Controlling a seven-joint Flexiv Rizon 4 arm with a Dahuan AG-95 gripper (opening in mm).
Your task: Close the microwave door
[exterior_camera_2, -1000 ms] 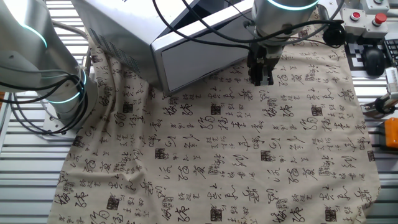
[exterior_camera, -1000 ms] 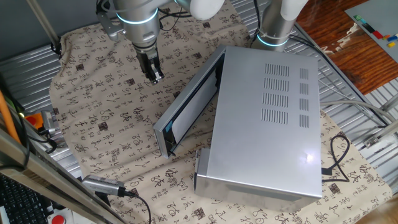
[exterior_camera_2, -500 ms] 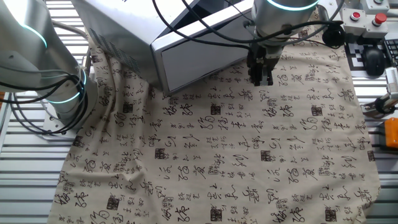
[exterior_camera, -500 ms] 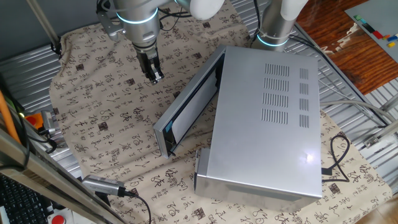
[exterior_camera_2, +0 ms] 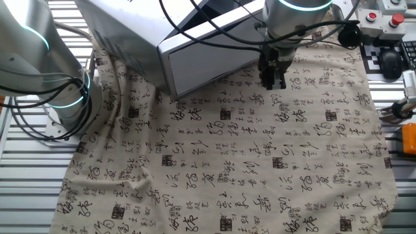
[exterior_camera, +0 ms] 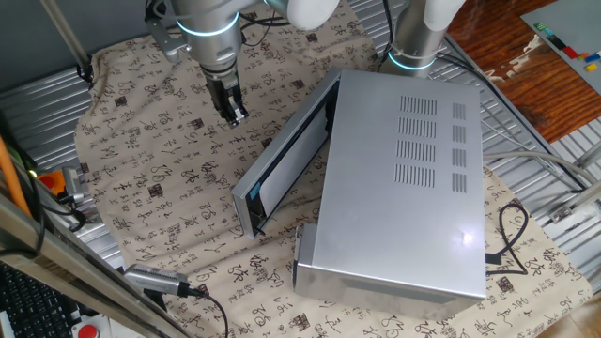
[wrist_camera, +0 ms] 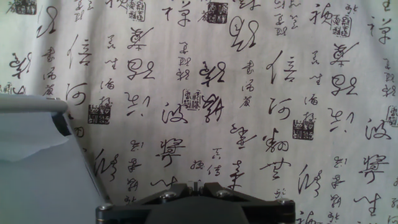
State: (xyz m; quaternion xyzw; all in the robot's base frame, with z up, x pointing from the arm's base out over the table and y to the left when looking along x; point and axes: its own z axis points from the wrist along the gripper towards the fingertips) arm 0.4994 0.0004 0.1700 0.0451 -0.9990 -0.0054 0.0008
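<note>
The microwave (exterior_camera: pixel 404 178) is a large silver-grey box on the printed cloth, its slotted panel facing up. The microwave door (exterior_camera: pixel 286 160) stands ajar, swung out at an angle from the box's left side, with a wedge-shaped gap behind it. The door also shows in the other fixed view (exterior_camera_2: pixel 208 62) and at the lower left of the hand view (wrist_camera: pixel 37 155). My gripper (exterior_camera: pixel 235 116) hangs shut and empty well above the cloth, a little to the left of the door's far end and apart from it. It appears in the other fixed view (exterior_camera_2: pixel 273 82) and the hand view (wrist_camera: pixel 196 185).
A second arm's base (exterior_camera: pixel 413 38) stands behind the microwave and shows at the left of the other fixed view (exterior_camera_2: pixel 58 91). A black cord (exterior_camera: pixel 507 235) trails from the microwave's right side. A small silver camera is mounted at the cloth's near-left edge.
</note>
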